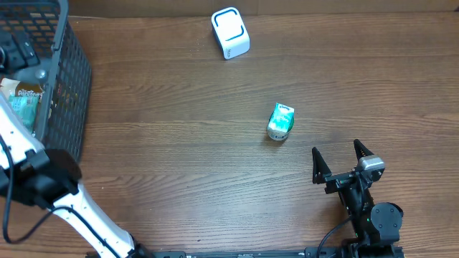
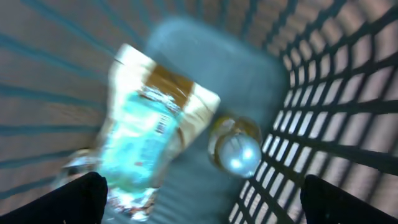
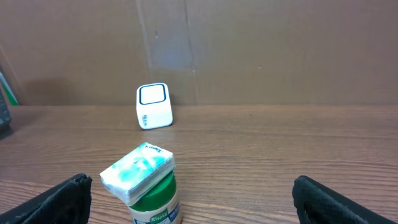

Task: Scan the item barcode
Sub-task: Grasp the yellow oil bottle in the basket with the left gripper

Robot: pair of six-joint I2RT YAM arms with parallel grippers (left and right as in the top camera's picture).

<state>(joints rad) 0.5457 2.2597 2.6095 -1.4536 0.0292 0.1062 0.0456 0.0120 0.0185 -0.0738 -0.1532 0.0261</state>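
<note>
Although two arms are present, the overhead view places the one jar on the open table at about ten o'clock from the right gripper and near it. That gripper's fingers stand wide apart and hold nothing. The single scanner lies at eleven o'clock beyond the jar, well apart from it. The left arm reaches into the one basket at far nine o'clock, so the right arm is judged the nearer to the jar. The left wrist view is blurred: the left gripper is spread and empty above pouches and one small bottle in the basket. In the right wrist view the jar stands upright, long axis vertical, at eleven o'clock ahead of the spread fingers and left of their centreline, with the scanner at twelve o'clock behind it.
</note>
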